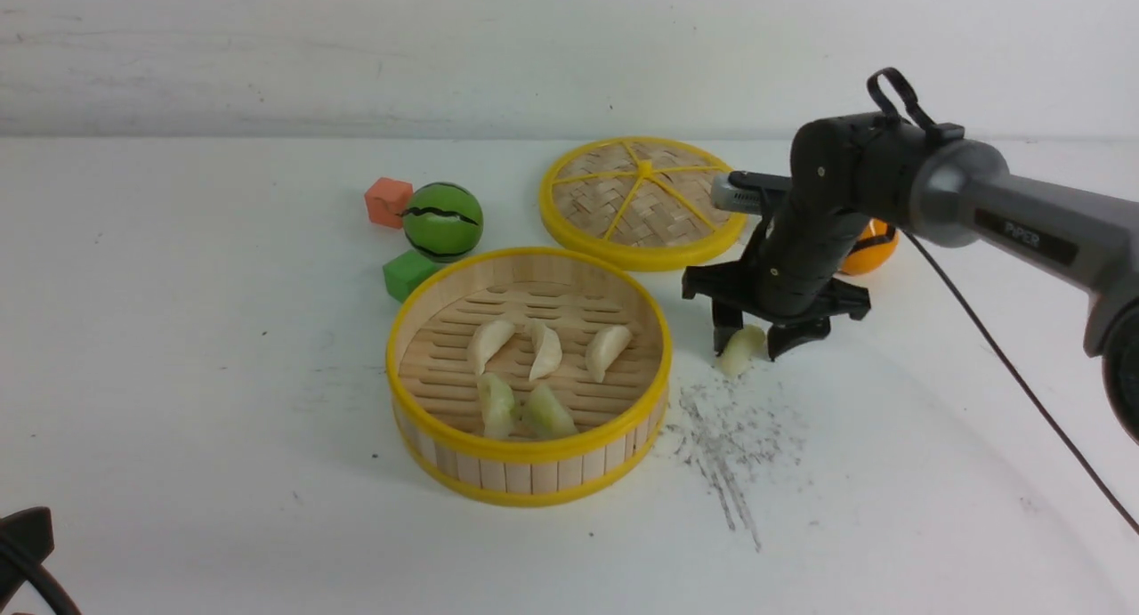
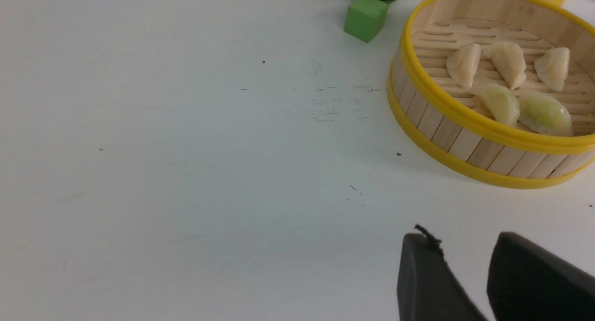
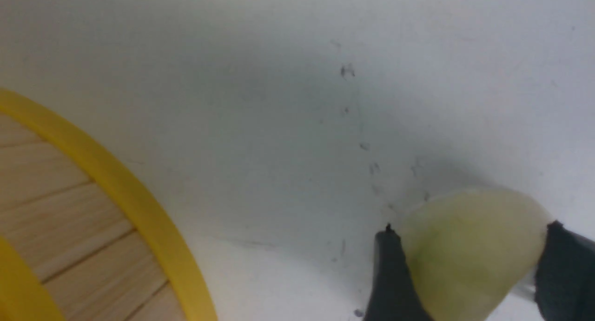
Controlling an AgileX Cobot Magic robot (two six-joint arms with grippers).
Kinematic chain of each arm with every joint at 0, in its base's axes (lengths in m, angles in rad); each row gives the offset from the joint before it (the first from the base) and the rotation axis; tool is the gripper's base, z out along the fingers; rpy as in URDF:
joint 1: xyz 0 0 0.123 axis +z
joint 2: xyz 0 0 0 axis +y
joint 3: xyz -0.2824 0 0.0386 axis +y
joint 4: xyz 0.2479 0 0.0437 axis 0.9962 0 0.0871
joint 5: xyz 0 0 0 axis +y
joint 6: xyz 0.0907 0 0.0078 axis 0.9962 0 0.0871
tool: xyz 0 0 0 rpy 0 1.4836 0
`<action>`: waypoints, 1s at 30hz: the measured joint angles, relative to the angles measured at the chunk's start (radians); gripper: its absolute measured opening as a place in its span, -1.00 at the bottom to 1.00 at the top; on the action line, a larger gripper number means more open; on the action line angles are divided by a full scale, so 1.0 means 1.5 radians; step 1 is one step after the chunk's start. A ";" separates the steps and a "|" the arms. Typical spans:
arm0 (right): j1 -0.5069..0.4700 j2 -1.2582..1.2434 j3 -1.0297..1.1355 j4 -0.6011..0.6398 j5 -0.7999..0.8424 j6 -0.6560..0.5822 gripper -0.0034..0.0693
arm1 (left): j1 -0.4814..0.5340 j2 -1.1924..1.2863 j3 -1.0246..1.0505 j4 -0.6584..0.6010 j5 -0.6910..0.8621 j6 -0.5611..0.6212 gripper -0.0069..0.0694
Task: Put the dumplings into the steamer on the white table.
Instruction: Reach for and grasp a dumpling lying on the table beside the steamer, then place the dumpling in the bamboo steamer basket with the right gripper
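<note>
**Beside the steamer [image 1: 530, 474]: right gripper closing on the sixth dumpling [image 1: 740, 352]**

On the white table [image 1: 178, 375], just right of the steamer's wall, the pale greenish sixth dumpling sits between the right gripper's fingers, which are closing on it. Whether it is clear of the surface cannot be told. Five dumplings [image 1: 545, 350] lie on the slatted floor, three cream behind and two greenish in front.

Step judged next: lift and carry. The lift should clear the yellow rim fully before any travel leftward. Release is best made low over the bare slats at the steamer's right side, so nothing bounces out or lands on the five.

The left gripper [image 2: 469, 288] sits well apart from the steamer, fingers parted and holding nothing.

Both the right wrist view and the front view show the dumpling between the fingers. The front view and, in part, the left wrist view show the woven disc [image 1: 642, 201] and the striped green ball [image 1: 442, 221] behind the steamer.
</note>
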 joint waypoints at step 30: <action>0.137 -0.114 -0.015 0.209 0.163 -0.368 -0.25 | 0.000 0.000 0.000 0.001 0.003 0.000 -0.25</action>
